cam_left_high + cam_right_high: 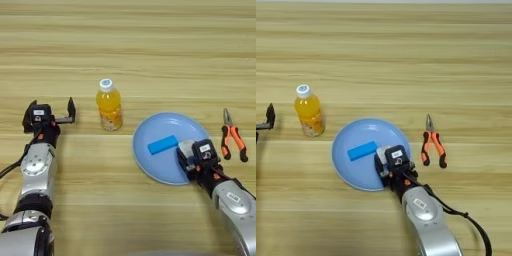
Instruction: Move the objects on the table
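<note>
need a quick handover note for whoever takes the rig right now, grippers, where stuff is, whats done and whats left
Left gripper: jaws open, holding nothing, parked on the table left of the orange juice bottle.
Right gripper: over the near right rim of the blue plate, just right of the blue block; whether its jaws are open is unclear.
Blue block: lies flat on the plate.
Pliers: on the wooden table, right of the plate, untouched by either gripper.
Done, as it looks: block on plate. Left, probably: the pliers.
</note>
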Controlling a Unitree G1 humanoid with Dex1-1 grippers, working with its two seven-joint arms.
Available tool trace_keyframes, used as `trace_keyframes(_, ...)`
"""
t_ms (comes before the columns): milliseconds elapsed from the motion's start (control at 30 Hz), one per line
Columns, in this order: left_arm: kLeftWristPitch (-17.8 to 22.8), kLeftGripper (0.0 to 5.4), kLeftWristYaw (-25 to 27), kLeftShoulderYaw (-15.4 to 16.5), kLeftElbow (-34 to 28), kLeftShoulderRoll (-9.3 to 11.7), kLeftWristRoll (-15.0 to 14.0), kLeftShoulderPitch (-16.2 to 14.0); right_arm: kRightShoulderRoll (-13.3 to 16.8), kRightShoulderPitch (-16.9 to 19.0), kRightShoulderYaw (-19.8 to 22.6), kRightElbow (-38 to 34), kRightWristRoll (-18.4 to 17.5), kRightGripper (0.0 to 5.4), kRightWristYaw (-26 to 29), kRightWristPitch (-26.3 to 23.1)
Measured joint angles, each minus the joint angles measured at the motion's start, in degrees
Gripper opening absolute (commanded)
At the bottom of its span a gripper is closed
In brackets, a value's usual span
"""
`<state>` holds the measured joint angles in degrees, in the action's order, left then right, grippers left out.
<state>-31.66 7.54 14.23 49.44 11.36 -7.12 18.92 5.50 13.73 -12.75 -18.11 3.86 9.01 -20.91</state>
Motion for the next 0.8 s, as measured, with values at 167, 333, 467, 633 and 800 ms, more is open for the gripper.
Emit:
trace_keyframes(167,0.0,5.4,0.0,0.0,0.0,0.0,0.0,0.0,-0.5,-0.5,1.8,-0.7,-1.0,2.49,-0.4,2.0)
trace_keyframes(333,0.0,5.4,0.0,0.0,0.0,0.0,0.0,0.0,-0.7,-2.1,6.2,-1.6,-1.9,2.49,-2.2,4.1)
trace_keyframes(467,0.0,5.4,0.0,0.0,0.0,0.0,0.0,0.0,-0.5,-2.1,9.7,-1.8,-2.8,2.49,-2.9,4.7)
trace_keyframes(633,0.0,5.4,0.0,0.0,0.0,0.0,0.0,0.0,0.5,-3.0,16.6,-1.3,-4.0,2.48,-5.0,6.5)
trace_keyframes(800,0.0,5.4,0.0,0.0,0.0,0.0,0.0,0.0,1.4,-4.2,21.4,2.2,-4.4,2.48,-6.6,7.8)
